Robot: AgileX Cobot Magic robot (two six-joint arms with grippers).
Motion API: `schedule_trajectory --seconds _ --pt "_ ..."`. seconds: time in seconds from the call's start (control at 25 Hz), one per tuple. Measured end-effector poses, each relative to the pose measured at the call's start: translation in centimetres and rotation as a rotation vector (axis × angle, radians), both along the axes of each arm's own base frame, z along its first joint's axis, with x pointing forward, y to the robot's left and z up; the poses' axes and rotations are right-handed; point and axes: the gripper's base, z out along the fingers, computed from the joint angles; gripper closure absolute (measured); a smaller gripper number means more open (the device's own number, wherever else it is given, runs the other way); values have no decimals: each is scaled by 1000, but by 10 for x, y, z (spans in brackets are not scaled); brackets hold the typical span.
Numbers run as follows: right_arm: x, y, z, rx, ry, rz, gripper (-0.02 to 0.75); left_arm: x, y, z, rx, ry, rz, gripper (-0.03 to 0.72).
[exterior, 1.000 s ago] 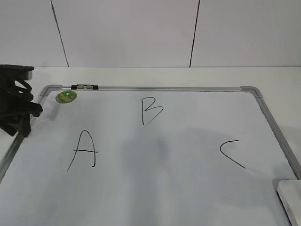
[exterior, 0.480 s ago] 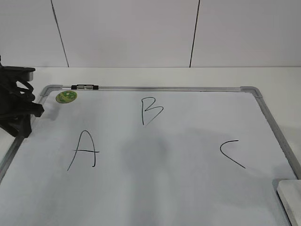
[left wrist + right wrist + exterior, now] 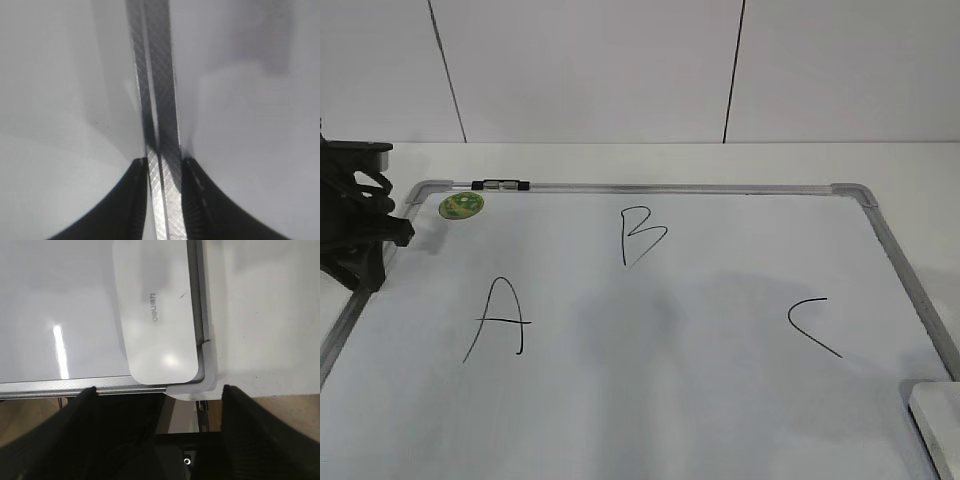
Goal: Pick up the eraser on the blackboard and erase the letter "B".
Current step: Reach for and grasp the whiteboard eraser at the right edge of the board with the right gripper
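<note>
So: eraser lies flat in the near right corner of the blackboard, long side along the right frame rail, brand print facing up. Only its white edge shows in the exterior view. Letter "B" sits intact near the far rail, centre, between the "A" and the "C".

Right hand hovers over the corner, fingers spread wide, holding nothing, eraser ahead of the fingertips and not between them. Left hand straddles the left frame rail, fingers close on each side; clenched on it or merely alongside, cannot tell.

Judgement on the pickup: advance until the fingers bracket the eraser's short width, descend square, close on the smooth sides low down. Plastic looks slippery; a high pinch may squirt it out. Corner rail crowds the right finger, so keep it inside the frame.
</note>
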Motion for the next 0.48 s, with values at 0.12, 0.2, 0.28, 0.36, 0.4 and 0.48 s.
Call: schedule_trajectory --seconds 0.12,0.2,0.28,0.36,0.4,0.48 --pt "0 0 0 0 0 0 154 0 0 0 0 0 0 487" --pt "0 0 0 0 0 0 154 0 0 -1 0 4 -2 449" --pt "0 0 0 0 0 0 154 0 0 -1 2 7 -3 430" --pt "0 0 0 0 0 0 154 -1 0 -1 3 12 -3 423" --pt "0 0 0 0 0 0 154 -1 0 -1 3 16 -3 421" --pt "0 0 0 0 0 0 154 -2 0 -1 3 20 -3 419"
